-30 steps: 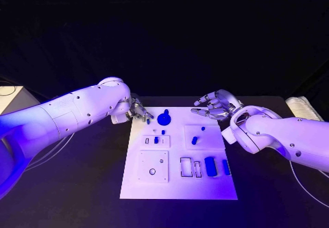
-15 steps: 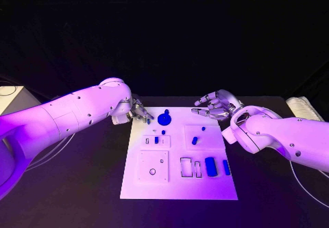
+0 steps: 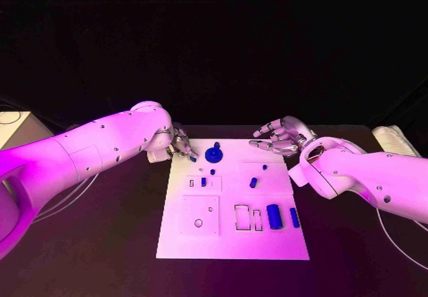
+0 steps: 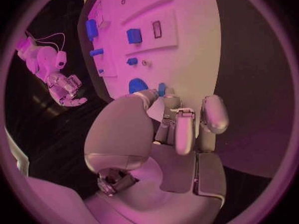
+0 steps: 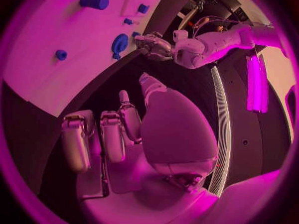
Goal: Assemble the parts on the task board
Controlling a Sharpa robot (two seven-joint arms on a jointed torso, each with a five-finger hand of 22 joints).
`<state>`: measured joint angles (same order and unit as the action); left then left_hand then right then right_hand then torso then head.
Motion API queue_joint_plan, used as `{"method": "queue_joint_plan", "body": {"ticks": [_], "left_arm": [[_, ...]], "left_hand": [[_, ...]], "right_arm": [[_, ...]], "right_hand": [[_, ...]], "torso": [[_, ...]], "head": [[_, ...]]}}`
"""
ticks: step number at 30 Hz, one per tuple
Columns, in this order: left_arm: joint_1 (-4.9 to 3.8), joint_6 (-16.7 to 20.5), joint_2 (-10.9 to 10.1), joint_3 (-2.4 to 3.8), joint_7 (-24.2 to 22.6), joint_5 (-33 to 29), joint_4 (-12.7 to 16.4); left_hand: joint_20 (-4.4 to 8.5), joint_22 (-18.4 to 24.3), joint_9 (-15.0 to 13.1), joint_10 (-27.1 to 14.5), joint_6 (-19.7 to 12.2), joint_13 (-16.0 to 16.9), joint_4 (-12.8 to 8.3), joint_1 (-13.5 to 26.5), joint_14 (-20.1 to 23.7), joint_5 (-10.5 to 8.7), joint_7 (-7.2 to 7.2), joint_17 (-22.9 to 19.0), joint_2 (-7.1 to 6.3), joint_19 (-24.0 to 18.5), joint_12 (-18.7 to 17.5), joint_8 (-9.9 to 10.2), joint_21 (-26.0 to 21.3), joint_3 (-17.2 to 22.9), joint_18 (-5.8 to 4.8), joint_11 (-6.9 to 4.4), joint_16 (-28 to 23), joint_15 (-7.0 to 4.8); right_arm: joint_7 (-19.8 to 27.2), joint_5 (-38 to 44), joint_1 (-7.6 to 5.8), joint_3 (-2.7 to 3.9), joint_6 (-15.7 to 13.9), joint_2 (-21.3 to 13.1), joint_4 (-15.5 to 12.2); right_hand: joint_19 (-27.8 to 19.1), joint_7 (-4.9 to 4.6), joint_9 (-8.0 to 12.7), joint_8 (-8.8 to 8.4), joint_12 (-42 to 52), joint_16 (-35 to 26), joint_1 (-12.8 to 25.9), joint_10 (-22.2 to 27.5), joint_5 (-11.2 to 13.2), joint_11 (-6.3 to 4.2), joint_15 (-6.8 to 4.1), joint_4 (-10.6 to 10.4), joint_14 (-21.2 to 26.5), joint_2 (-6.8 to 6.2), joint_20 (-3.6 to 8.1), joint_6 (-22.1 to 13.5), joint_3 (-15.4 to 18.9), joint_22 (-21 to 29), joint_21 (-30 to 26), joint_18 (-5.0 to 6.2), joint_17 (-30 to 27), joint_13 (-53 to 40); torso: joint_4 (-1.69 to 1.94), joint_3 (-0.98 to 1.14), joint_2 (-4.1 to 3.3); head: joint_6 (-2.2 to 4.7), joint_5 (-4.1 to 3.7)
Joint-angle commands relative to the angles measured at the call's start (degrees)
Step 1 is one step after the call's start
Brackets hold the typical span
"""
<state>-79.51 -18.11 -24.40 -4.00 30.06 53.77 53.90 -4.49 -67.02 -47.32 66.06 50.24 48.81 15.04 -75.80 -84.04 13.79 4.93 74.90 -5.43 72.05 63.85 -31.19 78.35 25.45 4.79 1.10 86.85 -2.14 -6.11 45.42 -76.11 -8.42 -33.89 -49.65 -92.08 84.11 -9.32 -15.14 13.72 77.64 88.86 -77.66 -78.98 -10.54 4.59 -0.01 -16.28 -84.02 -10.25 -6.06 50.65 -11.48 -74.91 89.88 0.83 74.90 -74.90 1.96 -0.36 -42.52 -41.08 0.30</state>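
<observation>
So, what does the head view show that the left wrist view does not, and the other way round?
Head view, not the wrist view: the left arm from outside, the near edge of the task board, and a pale bundle at the table's far right.
Left wrist view, not the head view: the left hand seen from behind its palm, its fingers curled above the board's corner. I cannot tell whether they touch the small blue part.
Shared: the task board, the round blue part and the right hand.

The left hand (image 3: pixel 177 146) reaches forward with fingers curled close together, tips pointing down. The right hand (image 3: pixel 280 139) hovers angled downward, fingers loosely curled, holding nothing.
</observation>
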Motion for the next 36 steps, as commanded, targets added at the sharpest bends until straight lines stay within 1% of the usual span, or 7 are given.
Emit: {"method": "queue_joint_plan", "body": {"ticks": [1, 9, 14, 18, 22, 31, 36], "left_arm": [[0.08, 1.3, -0.3, -0.02, -0.7, -1.7, 0.5], [0.22, 4.4, -2.3, 0.02, -0.6, -2.8, 3.0], [0.23, 5.9, -4.4, 0.11, -0.7, -5.2, 6.6], [0.23, 7.3, -6.4, 0.16, -0.7, -6.4, 10.2], [0.24, 8.5, -8.2, 0.08, -0.7, -6.8, 13.5], [0.61, 11.0, -11.5, -0.25, -0.4, -3.8, 20.0], [1.12, 11.8, -13.0, -0.63, -0.2, -0.8, 22.9]], "left_hand": [[0.35, -0.3, -1.0, 0.5, -0.2, 0.1, -1.5, -2.7, -3.3, -0.11, -0.33, 10.2, 0.49, 0.2, 0.3, -0.8, 0.1, 3.1, 0.51, -0.51, 0.4, -0.24], [0.36, -1.3, -1.6, 1.6, -0.3, 1.0, -2.2, -3.5, -3.8, -0.06, -0.35, 11.0, -0.14, 1.0, 1.0, -1.6, 0.6, 5.6, 0.31, -0.54, 0.9, -0.29], [0.50, -2.5, -2.0, 2.6, -0.1, 1.6, -2.6, -3.2, -4.2, 0.12, -0.51, 11.5, -1.21, 2.0, 1.6, -2.3, 1.3, 7.8, 0.08, -0.71, 1.2, -0.46], [0.65, -3.6, -2.2, 3.3, 0.1, 1.9, -2.8, -2.6, -4.3, 0.09, -0.63, 11.7, -1.79, 2.9, 1.9, -2.7, 1.9, 9.3, -0.16, -0.85, 1.4, -0.61], [0.78, -4.2, -2.3, 3.8, 0.3, 2.2, -3.1, -2.1, -4.5, 0.18, -0.78, 12.1, -2.31, 3.5, 2.2, -3.0, 2.3, 10.4, -0.30, -1.01, 1.6, -0.76], [1.18, -5.6, -2.5, 5.3, 0.9, 3.2, -4.9, -0.3, -5.0, 0.26, -1.06, 13.0, -3.89, 4.7, 2.9, -3.7, 3.0, 14.9, -0.61, -1.36, 2.1, -1.13], [1.33, -6.4, -2.6, 6.0, 1.2, 3.7, -5.9, 0.8, -5.3, 0.24, -1.20, 13.5, -4.45, 5.4, 3.3, -4.1, 3.5, 16.9, -0.79, -1.51, 2.3, -1.29]], "right_arm": [[0.2, 0.5, 0.03, 0.01, 0.5, 0.1, 0.0], [0.3, 0.4, 0.03, 0.01, 0.6, 0.0, 0.1], [0.3, 0.4, 0.04, 0.00, 0.6, -0.4, 0.0], [0.3, 0.3, 0.04, 0.00, 0.5, -0.7, -0.1], [0.2, 0.3, 0.04, 0.00, 0.6, -1.0, -0.2], [0.2, 0.3, 0.04, -0.01, 0.7, -1.3, -0.3], [0.2, 0.3, 0.06, -0.01, 0.7, -1.3, -0.3]], "right_hand": [[5.8, 0.04, 0.0, 0.18, -0.2, -0.3, 0.4, 0.2, -0.1, -0.10, 0.25, -0.2, -5.2, 0.29, -0.12, -0.2, 0.0, -15.0, 0.0, -0.79, 12.1, -3.2], [5.8, 0.04, 0.0, 0.18, -0.2, -0.3, 0.4, 0.2, -0.1, -0.10, 0.25, -0.2, -5.2, 0.29, -0.12, -0.2, 0.0, -15.0, 0.0, -0.79, 12.1, -3.2], [5.8, 0.05, 0.0, 0.23, -0.2, -0.3, 0.5, 0.2, -0.1, -0.10, 0.25, -0.2, -5.2, 0.35, -0.12, -0.2, 0.0, -15.0, 0.0, -0.79, 12.0, -3.2], [5.8, 0.05, 0.0, 0.24, -0.2, -0.3, 0.5, 0.2, -0.1, -0.10, 0.25, -0.2, -5.2, 0.35, -0.12, -0.3, 0.0, -15.0, 0.0, -0.80, 12.0, -3.2], [5.8, 0.05, 0.0, 0.24, -0.2, -0.3, 0.5, 0.2, -0.1, -0.10, 0.25, -0.2, -5.2, 0.35, -0.12, -0.3, 0.0, -15.0, 0.0, -0.80, 12.0, -3.2], [5.8, 0.05, 0.0, 0.24, -0.2, -0.3, 0.5, 0.2, -0.1, -0.10, 0.25, -0.2, -5.2, 0.35, -0.12, -0.3, 0.0, -15.0, 0.0, -0.80, 12.0, -3.2], [5.8, 0.06, 0.0, 0.28, -0.3, -0.3, 0.6, 0.3, 0.0, -0.11, 0.24, -0.2, -5.1, 0.32, -0.11, -0.3, 0.1, -15.0, -0.1, -0.77, 12.0, -3.1]], "torso": [[0.11, -0.01, 0.02], [0.01, 0.00, 0.03], [0.31, 0.04, 0.05], [0.48, 0.08, 0.14], [0.44, 0.02, 0.13], [0.48, 0.04, 0.18], [0.69, 0.07, 0.38]], "head": [[0.01, 0.00], [-0.03, 0.01], [0.12, -0.81], [-0.10, -0.81], [-0.07, -1.05], [-0.30, -0.47], [-0.66, -0.40]]}}
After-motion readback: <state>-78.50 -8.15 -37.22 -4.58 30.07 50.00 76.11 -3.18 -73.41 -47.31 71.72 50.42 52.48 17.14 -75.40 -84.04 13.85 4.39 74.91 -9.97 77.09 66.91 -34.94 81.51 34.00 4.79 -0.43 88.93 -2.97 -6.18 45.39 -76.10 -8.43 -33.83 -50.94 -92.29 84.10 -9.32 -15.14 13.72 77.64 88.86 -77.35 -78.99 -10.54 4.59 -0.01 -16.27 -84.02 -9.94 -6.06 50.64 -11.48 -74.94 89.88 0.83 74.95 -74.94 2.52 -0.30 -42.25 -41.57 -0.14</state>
